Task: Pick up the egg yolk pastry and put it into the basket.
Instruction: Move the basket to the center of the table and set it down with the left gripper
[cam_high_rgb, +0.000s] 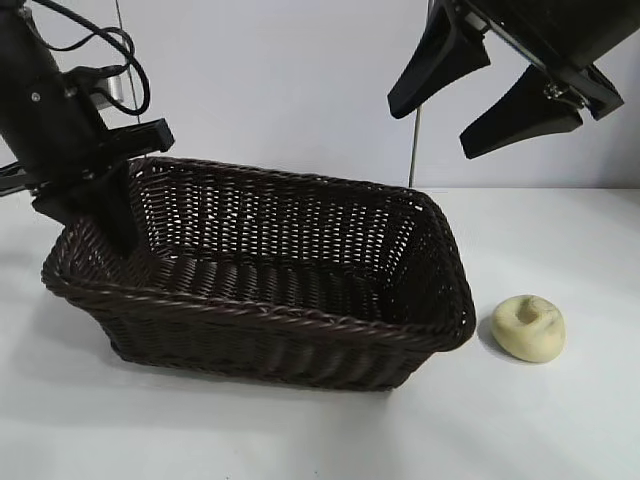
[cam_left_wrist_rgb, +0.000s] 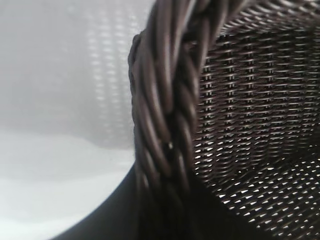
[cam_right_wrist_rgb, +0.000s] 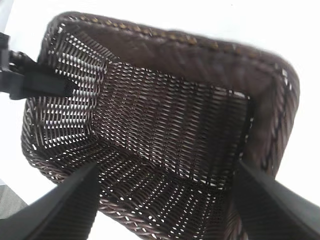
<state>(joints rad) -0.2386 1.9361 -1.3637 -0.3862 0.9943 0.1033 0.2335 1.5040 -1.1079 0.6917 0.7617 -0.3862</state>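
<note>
The egg yolk pastry (cam_high_rgb: 529, 327), a small pale yellow dough ball with a creased top, lies on the white table just right of the basket (cam_high_rgb: 262, 310). The basket is large, dark brown wicker, and holds nothing. My left gripper (cam_high_rgb: 112, 212) is at the basket's left end, shut on its braided rim (cam_left_wrist_rgb: 165, 100); it also shows in the right wrist view (cam_right_wrist_rgb: 40, 85). My right gripper (cam_high_rgb: 432, 130) hangs open and empty high above the basket's right end, up and left of the pastry. Its wrist view looks down into the basket (cam_right_wrist_rgb: 165, 37); the pastry is out of that view.
The white table (cam_high_rgb: 580, 430) runs around the basket, with a pale wall behind. A thin upright rod (cam_high_rgb: 412, 160) stands behind the basket's right end. Cables hang by the left arm (cam_high_rgb: 120, 60).
</note>
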